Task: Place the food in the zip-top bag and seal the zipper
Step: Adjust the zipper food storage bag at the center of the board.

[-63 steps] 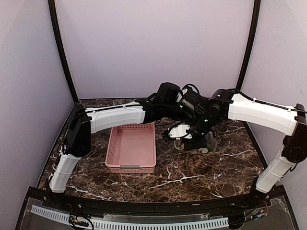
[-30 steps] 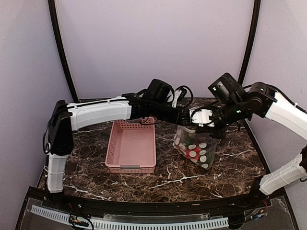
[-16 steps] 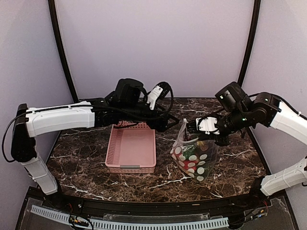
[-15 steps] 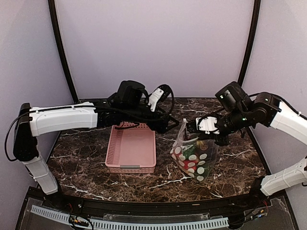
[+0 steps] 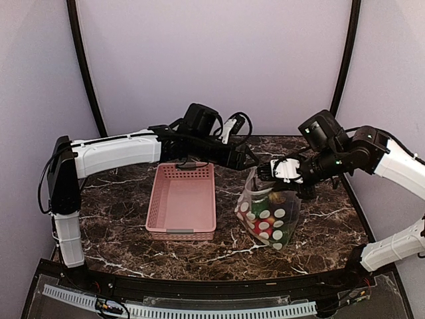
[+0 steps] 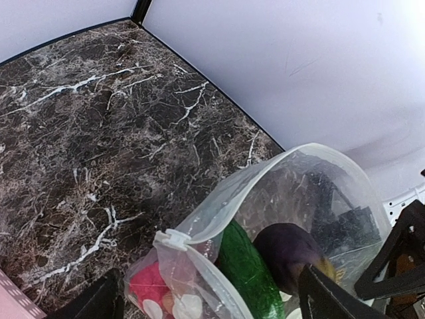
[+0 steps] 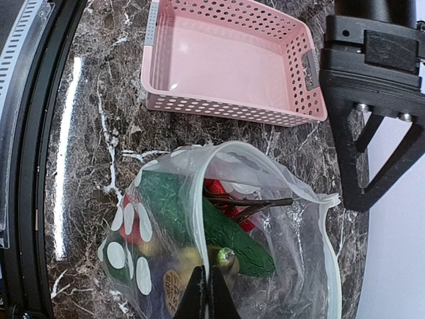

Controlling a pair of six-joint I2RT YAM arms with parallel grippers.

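Lab booth, lilac walls [image 5: 212, 60], marble table [image 5: 325, 229]
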